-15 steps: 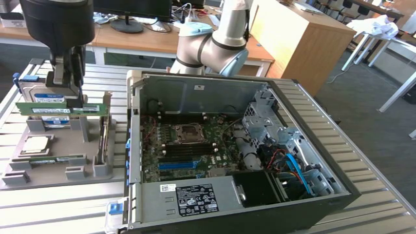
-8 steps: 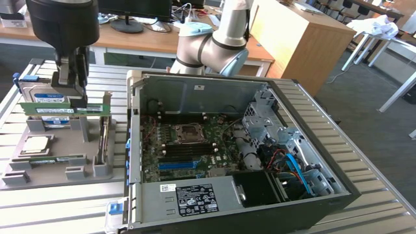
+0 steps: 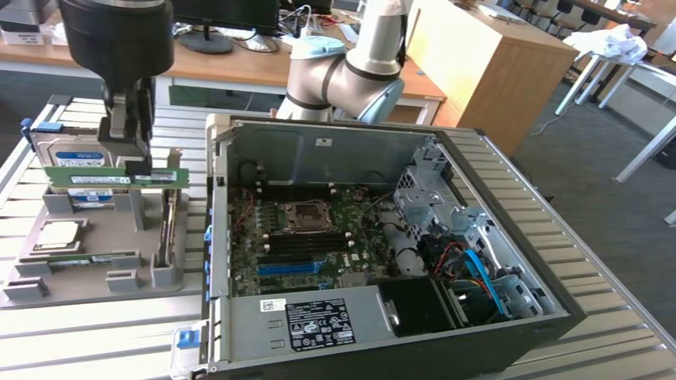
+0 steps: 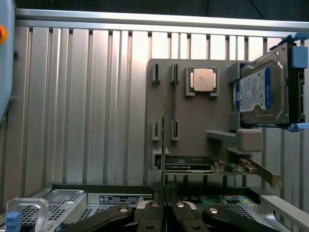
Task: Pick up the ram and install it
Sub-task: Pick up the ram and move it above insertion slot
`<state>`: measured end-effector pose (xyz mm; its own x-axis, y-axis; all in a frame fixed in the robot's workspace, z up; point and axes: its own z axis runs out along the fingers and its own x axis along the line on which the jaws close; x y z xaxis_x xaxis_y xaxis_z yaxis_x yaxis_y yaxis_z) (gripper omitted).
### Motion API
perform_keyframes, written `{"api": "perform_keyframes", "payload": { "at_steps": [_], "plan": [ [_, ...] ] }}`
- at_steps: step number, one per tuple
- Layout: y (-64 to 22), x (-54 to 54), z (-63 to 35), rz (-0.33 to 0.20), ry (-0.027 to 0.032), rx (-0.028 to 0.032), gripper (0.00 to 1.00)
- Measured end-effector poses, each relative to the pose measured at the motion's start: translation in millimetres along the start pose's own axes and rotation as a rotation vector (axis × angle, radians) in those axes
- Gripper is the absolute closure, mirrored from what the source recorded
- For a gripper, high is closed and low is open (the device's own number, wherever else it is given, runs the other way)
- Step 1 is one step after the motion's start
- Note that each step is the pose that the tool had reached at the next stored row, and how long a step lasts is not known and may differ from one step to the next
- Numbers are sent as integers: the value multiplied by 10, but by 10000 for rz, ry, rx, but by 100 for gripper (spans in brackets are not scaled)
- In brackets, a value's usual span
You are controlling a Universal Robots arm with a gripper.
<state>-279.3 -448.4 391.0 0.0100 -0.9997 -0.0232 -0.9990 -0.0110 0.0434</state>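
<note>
**Status.** The ram [image 3: 95, 177] is pinched between the jaws of the gripper [image 3: 135, 162], which are pressed onto its upper edge. The stick is held level in the air above the front edge of the grey tray [image 3: 95, 289], well in front of the hard drive [image 3: 66, 157]. It is not yet over the computer case [image 3: 507, 237], which lies open on the slatted table [image 3: 95, 336] beside the tray.

**Hazards.**
1. Only a narrow strip of the board is gripped. A swing or knock is judged likely to tilt the stick in the jaws, and it would then meet a slot at an angle.
2. The case wall nearest the tray stands between the ram and the memory slots [image 3: 301, 247]. Too low a path would strike the stick against that rim.
3. The slots are narrow and closely spaced. A small sideways error would seat the ram on a slot wall or a latch, and pressing down then could bend the board or damage the contacts.
4. Whether the slot latches are open, and whether the notch is matched, cannot be told.
5. Loose cables are seen in the case beside the board and could be snagged.

**Markings.** A pale sticker is carried on the ram and a blue-and-white label on the hard drive. A black label with white symbols [image 3: 317, 323] is fixed to the power supply. No writing on any of them can be read except "WD" on the hard drive. No marking is legible on the processor [image 3: 58, 235].
</note>
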Motion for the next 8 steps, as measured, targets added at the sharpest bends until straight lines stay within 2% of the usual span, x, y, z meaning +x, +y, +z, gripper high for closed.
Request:
{"api": "perform_keyframes", "payload": {
  "at_steps": [8],
  "plan": [
    [-101,1,-4,1,-1,0,89]
  ]
}}
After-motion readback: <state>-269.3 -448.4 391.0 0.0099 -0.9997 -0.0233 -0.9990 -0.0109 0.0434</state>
